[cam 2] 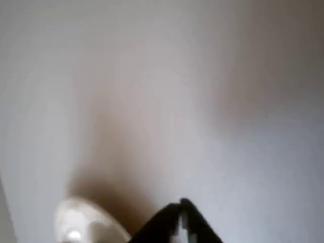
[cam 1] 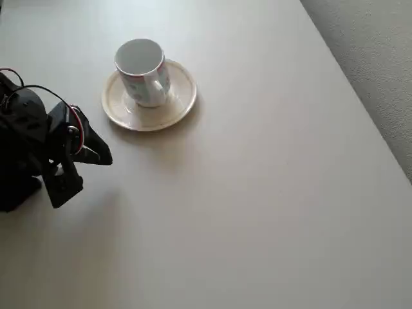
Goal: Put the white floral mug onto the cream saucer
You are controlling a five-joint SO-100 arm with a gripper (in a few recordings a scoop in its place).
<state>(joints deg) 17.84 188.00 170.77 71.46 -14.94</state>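
Pale grey table (cam 1: 270,193), speckled grey floor (cam 1: 373,51) beyond its edge.

We counted one small white ceramic mug (cam 1: 143,72) with a handle, a thin red line under its rim and a faint pink and blue print on its side. We counted one round, shallow, glossy cream saucer (cam 1: 182,96); in the wrist view a single pale rounded edge (cam 2: 83,223) showed at the lower left, too blurred for us to count as anything further. We found one plain pale table top (cam 1: 257,193) under them. We saw one black robot arm (cam 1: 26,148), ending in one black two-finger gripper (cam 1: 103,154), whose two fingertips (cam 2: 186,205) met at the bottom of the wrist view.
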